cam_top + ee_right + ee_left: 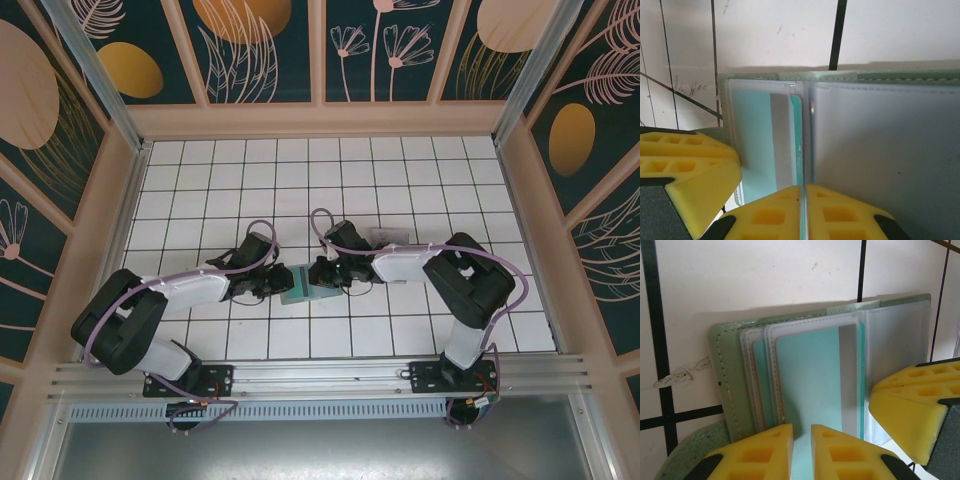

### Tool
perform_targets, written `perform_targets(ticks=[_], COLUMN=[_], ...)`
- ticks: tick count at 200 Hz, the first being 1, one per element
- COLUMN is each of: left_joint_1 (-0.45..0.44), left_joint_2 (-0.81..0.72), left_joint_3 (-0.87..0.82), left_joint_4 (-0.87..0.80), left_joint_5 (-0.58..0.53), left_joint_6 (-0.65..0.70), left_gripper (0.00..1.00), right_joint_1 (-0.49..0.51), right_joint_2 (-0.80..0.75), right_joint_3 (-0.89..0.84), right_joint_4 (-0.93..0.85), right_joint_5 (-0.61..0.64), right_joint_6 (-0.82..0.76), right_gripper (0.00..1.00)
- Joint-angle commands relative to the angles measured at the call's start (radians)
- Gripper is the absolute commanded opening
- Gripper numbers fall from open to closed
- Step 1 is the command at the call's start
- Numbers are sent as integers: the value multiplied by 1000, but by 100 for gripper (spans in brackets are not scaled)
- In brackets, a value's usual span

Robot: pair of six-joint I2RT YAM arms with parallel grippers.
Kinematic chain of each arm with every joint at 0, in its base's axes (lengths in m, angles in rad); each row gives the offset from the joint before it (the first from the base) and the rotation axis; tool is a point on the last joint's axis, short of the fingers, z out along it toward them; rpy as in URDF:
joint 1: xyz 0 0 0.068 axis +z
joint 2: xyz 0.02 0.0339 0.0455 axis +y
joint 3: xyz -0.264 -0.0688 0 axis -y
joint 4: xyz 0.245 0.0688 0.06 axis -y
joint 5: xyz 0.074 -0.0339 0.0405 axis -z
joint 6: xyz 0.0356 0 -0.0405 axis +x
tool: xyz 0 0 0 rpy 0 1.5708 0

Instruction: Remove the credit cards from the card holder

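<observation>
The sage green card holder (pixel 298 285) lies open on the white tiled floor between both grippers. In the left wrist view its stitched green cover (pixel 725 375) frames clear sleeves, and a teal credit card (pixel 805 375) with a pale stripe sits in the front sleeve. My left gripper (pixel 802 450) has its yellow fingers a narrow gap apart over that card's near end. My right gripper (pixel 803 210) is slightly open at the thin edge of a clear sleeve at the holder's fold (pixel 840 76), with the teal card (pixel 752 140) to its left. In the top view the left gripper (pixel 278 284) and right gripper (pixel 318 275) almost touch.
The right gripper's finger (pixel 905 410) crowds the left wrist view, and the left gripper's finger (pixel 690 165) crowds the right wrist view. A small pale flat thing (pixel 390 237) lies behind the right arm. Patterned walls (pixel 130 150) enclose the tiled floor.
</observation>
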Motion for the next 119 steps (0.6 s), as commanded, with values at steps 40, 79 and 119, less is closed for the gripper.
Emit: perform_targets(ticks=[40, 79, 119], left_joint_1=[5, 6, 6], left_joint_2=[17, 19, 21], left_joint_3=[-14, -14, -14], left_joint_4=[13, 15, 19], left_joint_5=[18, 22, 26], left_joint_6=[-9, -12, -13], left_gripper=[18, 18, 18], right_joint_1=[-3, -3, -3], right_joint_2=[33, 42, 46], right_joint_3=[20, 21, 24], right_joint_4=[14, 21, 26], right_joint_5=[-33, -47, -57], right_joint_6=[2, 1, 2], right_gripper=[12, 14, 14])
